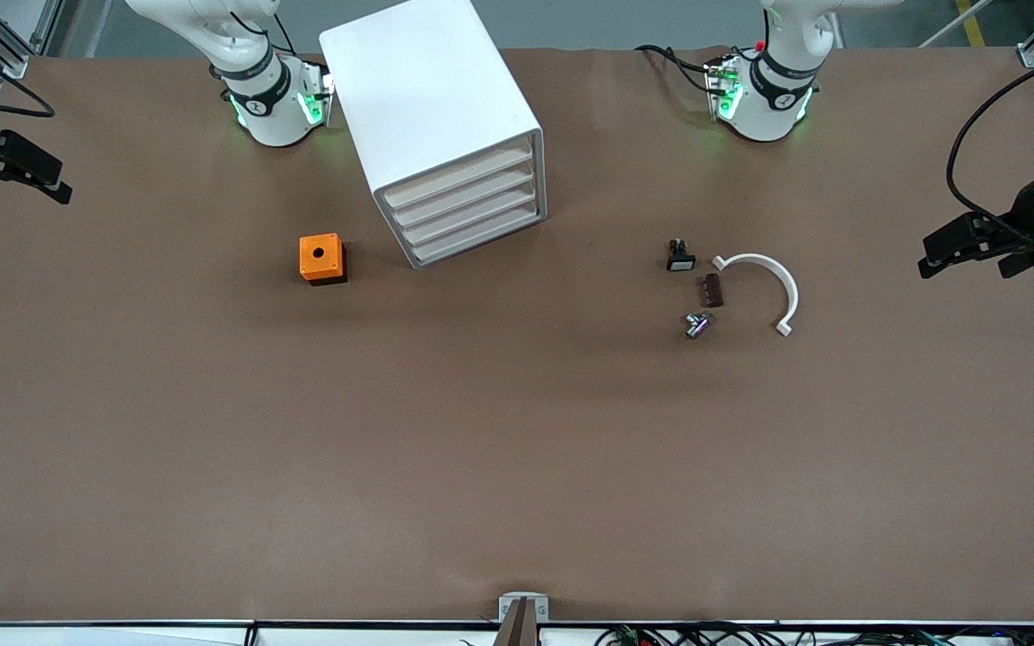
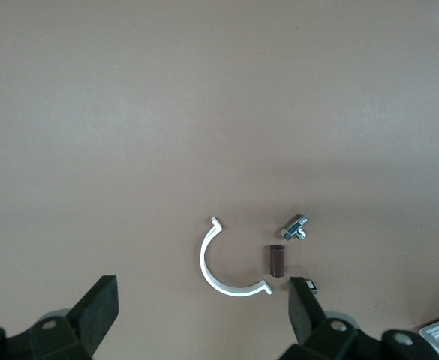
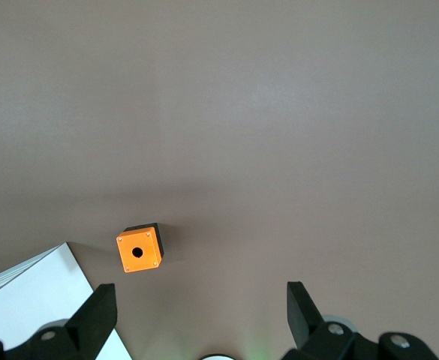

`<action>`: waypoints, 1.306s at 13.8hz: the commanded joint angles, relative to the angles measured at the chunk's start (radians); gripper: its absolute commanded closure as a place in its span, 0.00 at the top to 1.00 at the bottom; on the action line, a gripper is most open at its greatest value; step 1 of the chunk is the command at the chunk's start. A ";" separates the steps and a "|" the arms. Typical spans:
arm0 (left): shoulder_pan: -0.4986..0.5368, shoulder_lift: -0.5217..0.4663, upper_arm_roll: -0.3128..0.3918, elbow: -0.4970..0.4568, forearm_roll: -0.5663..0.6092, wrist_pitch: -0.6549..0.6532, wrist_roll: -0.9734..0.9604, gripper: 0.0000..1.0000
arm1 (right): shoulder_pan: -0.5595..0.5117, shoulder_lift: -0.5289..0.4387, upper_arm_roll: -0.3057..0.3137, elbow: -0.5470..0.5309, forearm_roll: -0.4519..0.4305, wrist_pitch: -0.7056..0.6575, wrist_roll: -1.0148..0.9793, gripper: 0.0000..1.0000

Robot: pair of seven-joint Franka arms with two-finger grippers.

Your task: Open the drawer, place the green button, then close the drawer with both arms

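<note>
Drawers shut, both grippers open at the table ends

Both arms wait. The left gripper [image 1: 966,240] hangs over the left arm's end of the table. In its wrist view the left gripper [image 2: 204,300] has its fingers spread wide and nothing between them. The right gripper [image 1: 41,175] hangs over the right arm's end. The right gripper [image 3: 202,300] is also wide apart and holds nothing.

The cabinet [image 1: 432,108] stands near the right arm's base, turned a little askew. All four of its drawers are pushed in. The drawer [image 1: 481,235], the lowest one, is closed as well.

An orange cube [image 1: 322,258] with a hole on top sits beside the cabinet, toward the right arm's end.

Toward the left arm's end, well apart from the cabinet, lies a group of small parts. A black part with a white face [image 1: 680,258] lies farthest from the front camera. A brown cylinder [image 1: 712,290] is just beside it, and a small silvery part [image 1: 696,325] is nearest to the camera. A white half ring [image 1: 791,289] curves around them. I cannot tell which of these parts is the button.
</note>
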 commanded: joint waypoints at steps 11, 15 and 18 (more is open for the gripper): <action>-0.011 -0.001 0.009 0.040 0.016 -0.016 -0.002 1.00 | -0.009 -0.028 0.007 -0.026 -0.003 0.000 0.007 1.00; -0.011 0.000 0.009 0.040 0.019 -0.018 -0.002 1.00 | -0.009 -0.028 0.007 -0.026 -0.003 0.000 0.007 1.00; -0.009 0.000 0.009 0.040 0.019 -0.016 -0.002 1.00 | -0.009 -0.028 0.007 -0.026 -0.003 0.000 0.007 1.00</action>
